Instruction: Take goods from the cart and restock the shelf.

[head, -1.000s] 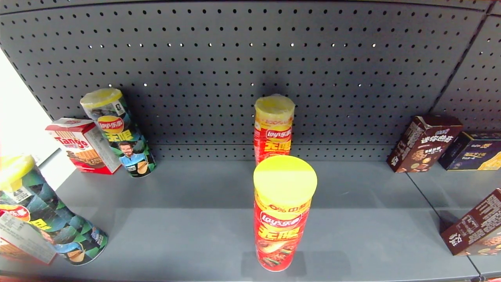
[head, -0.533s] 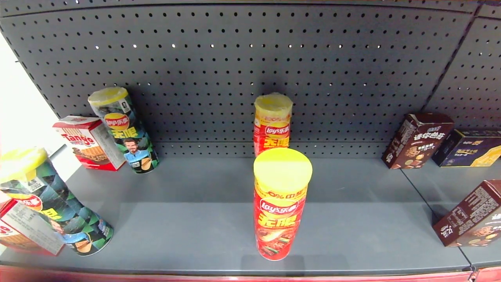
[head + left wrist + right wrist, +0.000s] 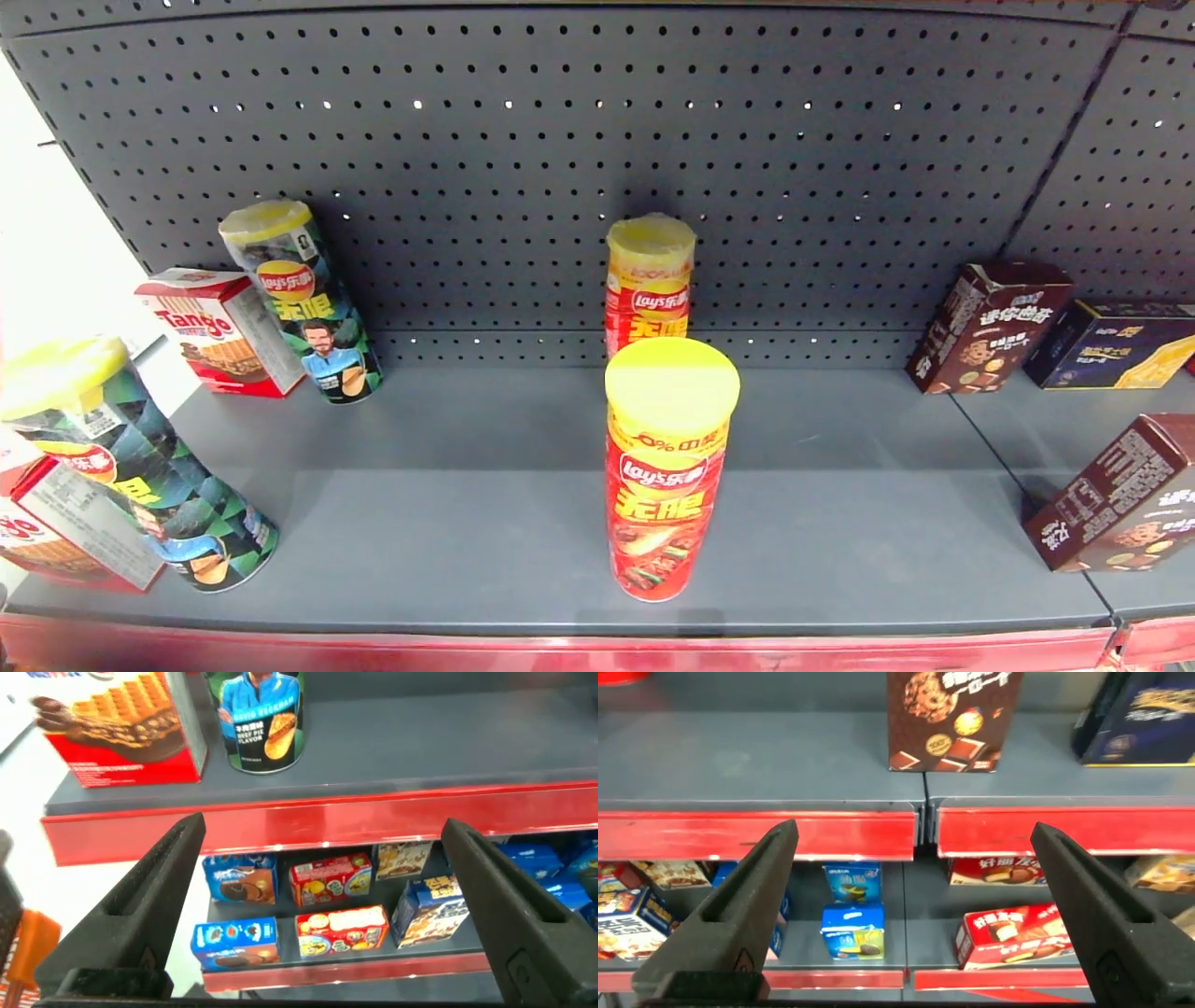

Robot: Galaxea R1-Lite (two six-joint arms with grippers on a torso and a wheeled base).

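Two claws are held released: left claw (image 3: 322, 829) facing the green can (image 3: 262, 719), right claw (image 3: 915, 833) facing the brown box (image 3: 948, 719).

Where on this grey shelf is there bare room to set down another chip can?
Two wide bare patches on the shelf: one between the front green can and the front red can, one between that red can and the brown boxes. The left end is crowded with green cans and the wafer box.
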